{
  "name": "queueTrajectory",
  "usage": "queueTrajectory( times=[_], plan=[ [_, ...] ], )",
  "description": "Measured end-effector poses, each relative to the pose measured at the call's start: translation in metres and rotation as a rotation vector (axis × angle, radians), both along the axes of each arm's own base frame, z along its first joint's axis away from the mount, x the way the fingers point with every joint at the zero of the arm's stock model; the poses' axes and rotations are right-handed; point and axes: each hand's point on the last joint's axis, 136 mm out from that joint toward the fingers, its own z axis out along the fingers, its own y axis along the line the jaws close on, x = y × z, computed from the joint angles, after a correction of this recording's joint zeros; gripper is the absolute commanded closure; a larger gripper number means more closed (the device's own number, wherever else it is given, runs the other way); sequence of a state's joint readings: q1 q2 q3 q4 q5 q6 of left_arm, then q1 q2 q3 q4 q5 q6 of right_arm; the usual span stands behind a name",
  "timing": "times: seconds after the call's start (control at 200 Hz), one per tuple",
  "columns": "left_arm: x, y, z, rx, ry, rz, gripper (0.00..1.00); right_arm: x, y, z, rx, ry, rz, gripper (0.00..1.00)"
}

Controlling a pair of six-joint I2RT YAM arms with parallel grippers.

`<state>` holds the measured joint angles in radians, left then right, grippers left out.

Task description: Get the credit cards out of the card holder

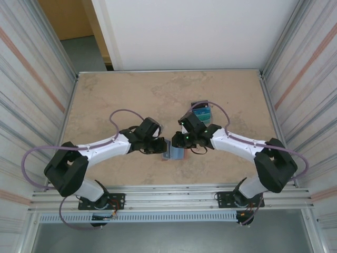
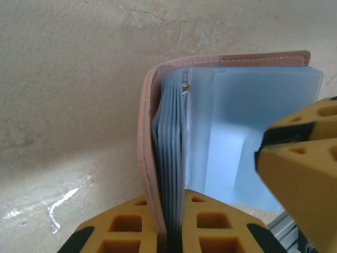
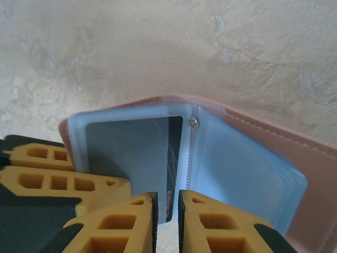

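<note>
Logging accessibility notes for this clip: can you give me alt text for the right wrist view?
The right end effector is closing on the lower edge of a dark credit card sitting in a clear sleeve of the open pinkish-brown card holder. The left end effector grips the holder's left side, with a beige marbled table behind.

Both arms reach inward, wrists nearly meeting at mid-span.
Left arm [image 1: 100, 148] and right arm [image 1: 239, 142]: elbows out, forearms angled toward each other. Left gripper [image 2: 174, 232] jaws clamped on the card holder [image 2: 147, 158]. Right gripper [image 3: 167, 211] jaws a narrow slit apart over a credit card [image 3: 131, 153] edge; actual pinch unclear.
</note>
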<state>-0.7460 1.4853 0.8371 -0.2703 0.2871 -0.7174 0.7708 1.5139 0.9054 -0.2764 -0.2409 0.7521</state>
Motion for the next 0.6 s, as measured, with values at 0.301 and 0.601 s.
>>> queueTrajectory(
  times=[0.301,0.601],
  plan=[
    [0.005,0.002,-0.006,0.011,-0.019,-0.035,0.64,-0.002,-0.003,-0.040,-0.068,0.084,-0.002,0.82],
    [0.007,0.021,-0.022,0.133,-0.042,-0.037,0.47,-0.002,-0.003,-0.054,-0.078,0.122,-0.017,0.82]
  ],
)
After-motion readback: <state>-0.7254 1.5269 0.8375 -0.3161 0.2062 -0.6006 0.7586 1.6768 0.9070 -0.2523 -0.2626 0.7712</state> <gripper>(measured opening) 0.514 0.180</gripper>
